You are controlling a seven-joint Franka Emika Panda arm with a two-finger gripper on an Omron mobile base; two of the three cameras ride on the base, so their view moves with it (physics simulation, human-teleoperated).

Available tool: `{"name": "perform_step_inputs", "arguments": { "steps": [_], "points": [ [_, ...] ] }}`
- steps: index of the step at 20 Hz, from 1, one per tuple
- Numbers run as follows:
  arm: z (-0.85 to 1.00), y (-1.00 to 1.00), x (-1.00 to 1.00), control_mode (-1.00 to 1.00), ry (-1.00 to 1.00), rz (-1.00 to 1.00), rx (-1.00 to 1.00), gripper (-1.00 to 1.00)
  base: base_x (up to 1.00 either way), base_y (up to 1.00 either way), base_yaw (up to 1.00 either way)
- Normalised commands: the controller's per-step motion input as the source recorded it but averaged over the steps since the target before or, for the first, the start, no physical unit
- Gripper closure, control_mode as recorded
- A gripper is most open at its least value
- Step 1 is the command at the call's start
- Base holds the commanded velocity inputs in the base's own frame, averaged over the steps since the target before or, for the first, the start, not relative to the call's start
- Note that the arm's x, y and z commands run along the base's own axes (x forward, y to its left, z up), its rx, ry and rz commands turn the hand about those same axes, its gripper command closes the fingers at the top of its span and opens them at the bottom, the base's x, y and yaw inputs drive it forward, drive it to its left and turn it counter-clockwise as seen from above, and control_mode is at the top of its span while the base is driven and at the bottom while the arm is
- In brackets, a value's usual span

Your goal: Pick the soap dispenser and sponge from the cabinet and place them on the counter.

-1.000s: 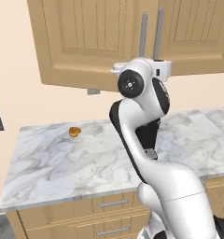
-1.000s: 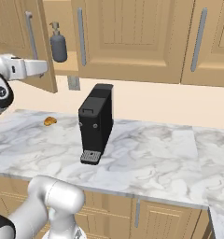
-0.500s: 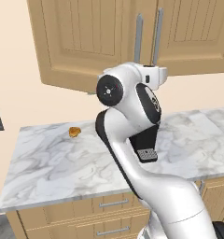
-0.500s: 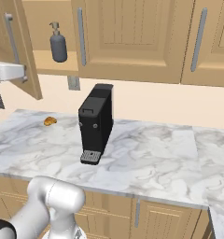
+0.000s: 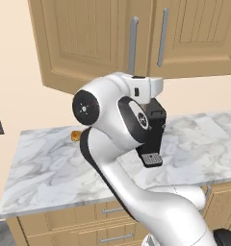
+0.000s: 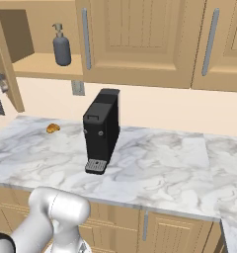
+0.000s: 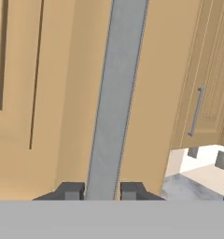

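The cabinet [image 6: 135, 44] has its left door [image 5: 88, 43] swung out. My gripper [image 7: 102, 191] is shut on that door's long grey bar handle [image 7: 116, 93], which runs up between the two fingertips. On the bare inner shelf [image 6: 36, 64] the slate-grey soap dispenser [image 6: 61, 45] stands upright, near the right side of the opening. The sponge is hidden from view. Below lies the marble counter [image 6: 165, 163]. In the left base view my arm crosses in front of the counter [image 5: 40, 168], and the handle [image 5: 132, 45] rises above the hand.
A black coffee machine [image 6: 101, 131] stands mid-counter under the shut cabinet doors. An orange-brown lump [image 6: 53, 128] lies on the counter to its left, also seen as the lump [image 5: 76, 135]. The open door's edge [image 6: 4, 59] hangs over the counter's left end.
The arm has swung left with the handle and pulled the door wider open. More of the shelf beside the soap dispenser shows. The hand has slid to the right base view's left edge.
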Motion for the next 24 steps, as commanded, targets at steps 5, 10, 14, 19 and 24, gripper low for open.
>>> {"name": "perform_step_inputs", "arguments": {
  "steps": [5,10,14,19,24],
  "points": [
    [0.01,0.09,-0.08,-1.00,-0.03,0.00,-0.02,-1.00,0.00,0.00,0.00],
    [0.05,0.00,-0.13,-1.00,-0.04,0.00,0.00,-1.00,0.00,0.00,0.00],
    [0.17,-0.01,-0.49,-1.00,-0.02,0.00,0.00,-1.00,0.00,0.00,0.00],
    [0.03,-0.08,-0.73,-1.00,0.00,0.00,0.00,-1.00,0.00,0.00,0.00],
    [-0.08,-0.21,-0.81,-1.00,0.02,0.02,0.00,-1.00,0.00,0.00,0.00]
  ]
}}
